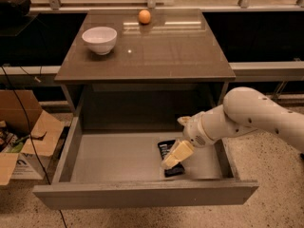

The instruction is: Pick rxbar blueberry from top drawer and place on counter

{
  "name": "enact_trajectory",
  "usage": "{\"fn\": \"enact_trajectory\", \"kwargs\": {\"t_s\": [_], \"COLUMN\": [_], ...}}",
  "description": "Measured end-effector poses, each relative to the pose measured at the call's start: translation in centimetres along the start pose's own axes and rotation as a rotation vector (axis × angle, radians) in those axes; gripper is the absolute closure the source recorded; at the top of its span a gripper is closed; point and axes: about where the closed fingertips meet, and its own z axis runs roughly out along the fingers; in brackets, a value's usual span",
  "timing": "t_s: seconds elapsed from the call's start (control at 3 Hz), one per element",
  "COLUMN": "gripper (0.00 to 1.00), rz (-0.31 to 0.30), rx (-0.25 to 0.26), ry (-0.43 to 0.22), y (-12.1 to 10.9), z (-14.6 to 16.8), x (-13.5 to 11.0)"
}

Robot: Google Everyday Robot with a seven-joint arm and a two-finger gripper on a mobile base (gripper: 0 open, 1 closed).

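Note:
The rxbar blueberry (165,148), a dark bar with white lettering, lies flat on the grey floor of the open top drawer (114,156), right of the middle. My gripper (175,156) reaches in from the right on a white arm and is down over the bar, covering its middle. The bar's ends show above and below the gripper. The glossy grey-brown counter (156,51) is the cabinet's top, above the drawer.
A white bowl (99,39) stands on the counter's back left and an orange ball-like fruit (144,16) at its back edge. An open cardboard box (26,137) and a black cable are on the floor at the left. The drawer's front panel (142,194) juts toward the camera.

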Motion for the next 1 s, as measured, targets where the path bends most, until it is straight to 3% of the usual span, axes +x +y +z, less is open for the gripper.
{"fn": "enact_trajectory", "kwargs": {"t_s": [0.67,1.0], "gripper": [0.00,0.00], "rz": [-0.010,0.023], "rx": [0.082,0.141], "ry": [0.006,0.055], "y": [-2.2,-3.0], "z": [4.9,5.7], "x": [2.7,5.0]}}
